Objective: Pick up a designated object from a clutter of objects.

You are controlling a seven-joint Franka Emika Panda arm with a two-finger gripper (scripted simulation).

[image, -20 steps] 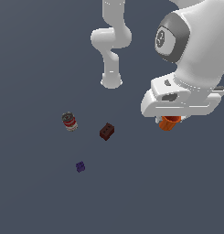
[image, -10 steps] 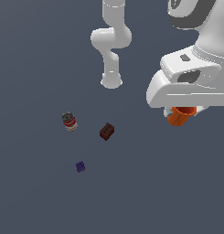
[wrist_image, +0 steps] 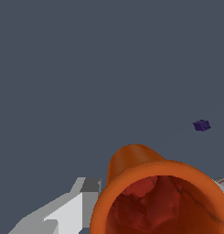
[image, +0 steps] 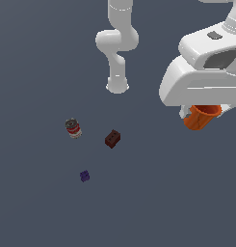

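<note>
The orange cup [image: 202, 117] hangs tilted in the air at the exterior view's right, and my gripper [image: 200, 111] is shut on it; the fingertips show below the white hand there. The wrist view's lower right is taken up by the cup [wrist_image: 145, 183] with its wide rim and red-brown inside, and one grey finger [wrist_image: 70, 212] lies against its side. The other clutter stays on the floor: a dark red-brown brick [image: 112, 138], a red-labelled grey can [image: 73, 128] and a tiny purple block [image: 84, 176], also in the wrist view [wrist_image: 201, 125].
The arm's white base [image: 117, 86] stands at the back of the dark grey floor [image: 37, 207]. The three floor items lie well off to the exterior view's left of the held cup.
The gripper has risen with the orange cup, which now hangs higher and larger in the exterior view and further to its right. The brick, can and purple block have not moved.
</note>
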